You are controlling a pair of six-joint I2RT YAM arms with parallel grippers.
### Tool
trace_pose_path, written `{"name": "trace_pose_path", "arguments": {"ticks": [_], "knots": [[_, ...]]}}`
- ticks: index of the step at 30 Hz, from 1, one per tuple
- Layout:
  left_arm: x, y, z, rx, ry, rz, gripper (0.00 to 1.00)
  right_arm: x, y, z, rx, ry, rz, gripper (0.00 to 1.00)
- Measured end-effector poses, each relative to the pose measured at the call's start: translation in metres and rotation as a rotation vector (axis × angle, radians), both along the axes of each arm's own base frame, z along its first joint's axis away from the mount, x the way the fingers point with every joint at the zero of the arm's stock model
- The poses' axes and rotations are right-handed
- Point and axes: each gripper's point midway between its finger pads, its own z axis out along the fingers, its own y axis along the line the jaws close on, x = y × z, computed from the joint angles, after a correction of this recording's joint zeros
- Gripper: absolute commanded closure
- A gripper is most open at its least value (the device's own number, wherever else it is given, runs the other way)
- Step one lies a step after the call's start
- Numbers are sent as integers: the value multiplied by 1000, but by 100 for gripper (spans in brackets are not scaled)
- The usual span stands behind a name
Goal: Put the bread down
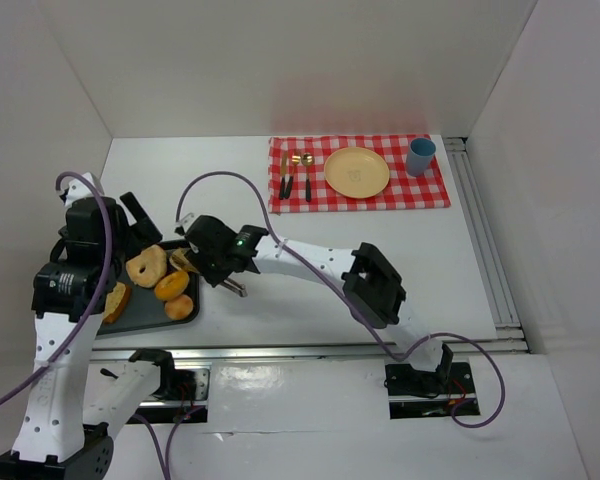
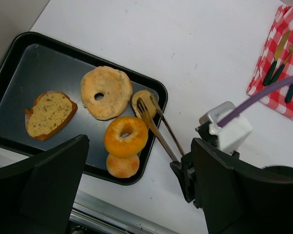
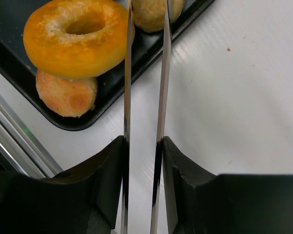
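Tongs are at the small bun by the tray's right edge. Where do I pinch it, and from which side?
Pinch the small bun across its middle, a tongs blade on each rounded flank, coming in over the tray rim from the table side. The orange bagel crowds one blade, so probably keep off it.

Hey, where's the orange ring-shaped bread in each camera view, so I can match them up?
Top external: orange ring lower left, on the black tray.
Left wrist: orange ring at centre, toward the tray's right end.
Right wrist: orange ring top left, beside the tongs.
Shared landmark: the black tray.
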Motion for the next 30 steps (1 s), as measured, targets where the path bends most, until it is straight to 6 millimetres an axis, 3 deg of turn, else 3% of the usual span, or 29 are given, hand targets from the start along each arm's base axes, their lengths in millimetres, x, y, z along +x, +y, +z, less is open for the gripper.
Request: {"name": "trace_pose_path", "arguments": {"ticks": [4, 12, 14, 17, 19, 22, 25, 28, 30], "knots": [[0, 0, 1, 0, -2, 0, 1, -3, -12, 24, 23, -34, -15, 67], [-1, 0, 2, 0, 3, 0, 1, 11, -32, 112, 157, -190, -108, 69], [-1, 0, 2, 0, 1, 0, 1, 21, -40, 123, 175, -219, -148, 69], [-1, 0, 4, 3, 1, -2, 1, 38, -63, 120, 160, -227, -208, 69], [-1, 0, 6, 3, -2, -3, 1, 61, -95, 108, 133, -222, -291, 69], [1, 0, 11, 12, -4, -10, 1, 117, -166, 90, 91, -218, -483, 69], [3, 0, 10, 16, 5, -13, 1, 171, -250, 76, 52, -232, -703, 69], [5, -1, 8, 14, 13, -18, 1, 202, -316, 68, 28, -235, -863, 69], [5, -1, 7, 13, 16, -20, 1, 215, -345, 68, 32, -236, -928, 67]]}}
